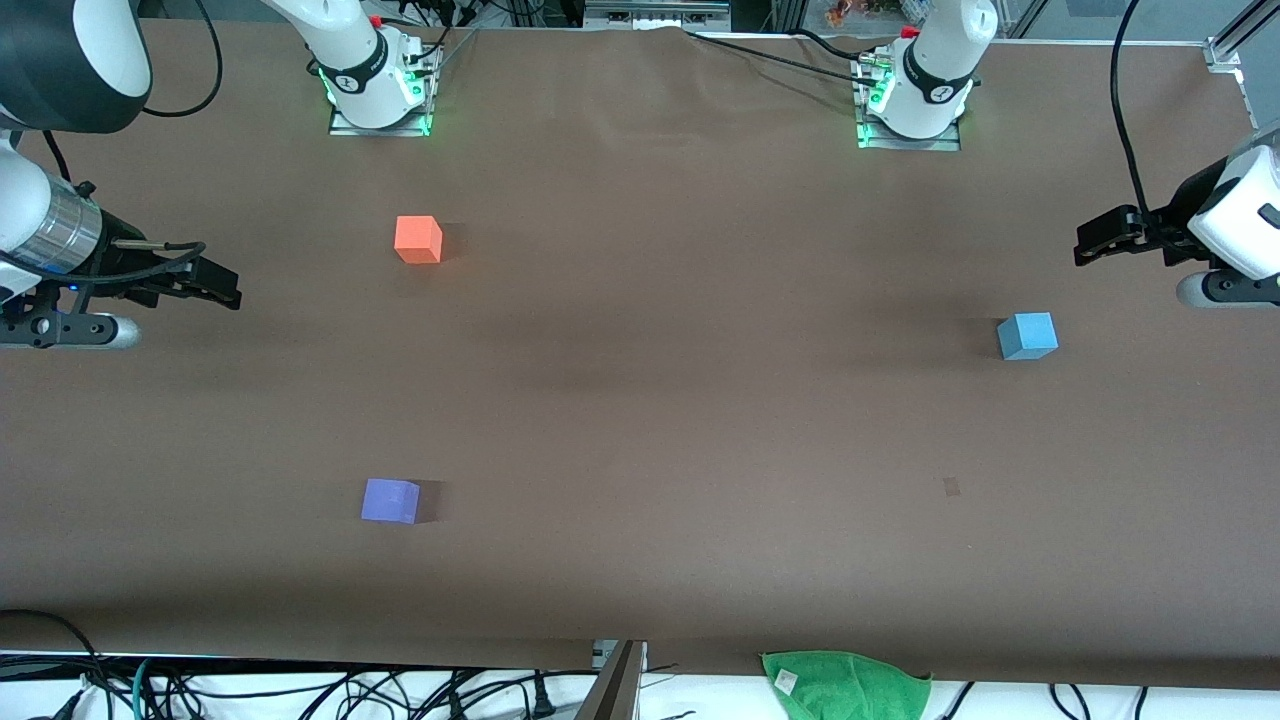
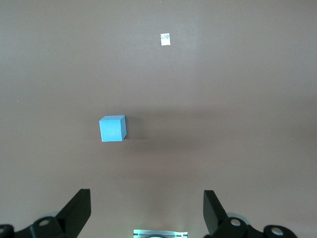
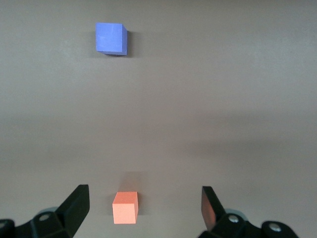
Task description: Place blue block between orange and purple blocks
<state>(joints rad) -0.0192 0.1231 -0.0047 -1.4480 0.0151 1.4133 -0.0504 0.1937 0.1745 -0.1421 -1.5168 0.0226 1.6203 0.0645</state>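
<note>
On the brown surface (image 1: 640,400) I see three cubes, all well apart. Blue block (image 1: 1027,335) sits toward the left arm's end, alone, nothing touching it; in my left wrist view it's the blue block (image 2: 113,129) resting flat ahead of the fingers. Orange block (image 1: 418,239) is toward the right arm's end, farther from the front camera; purple block (image 1: 390,500) is at the same end but much nearer the front camera. Bare surface lies between those two, nothing in the gap. Right wrist view shows both: orange block (image 3: 125,207) close to the fingers, purple block (image 3: 111,38) well apart from it. Left hand (image 1: 1095,243) hangs over the surface edge near the blue block, released, fingers (image 2: 77,210) spread wide and holding nothing. Right hand (image 1: 215,283) hangs over its own end of the surface, near the orange block, also released and empty, fingers (image 3: 74,207) wide. Other stuff: green cloth (image 1: 845,685) off the surface edge closest to the front camera, partly cut off by the frame; small pale tag (image 2: 165,39) on the surface, print too small to read; cables (image 1: 300,690) along the same edge. Both arms are largely cut off at the frame sides.
</note>
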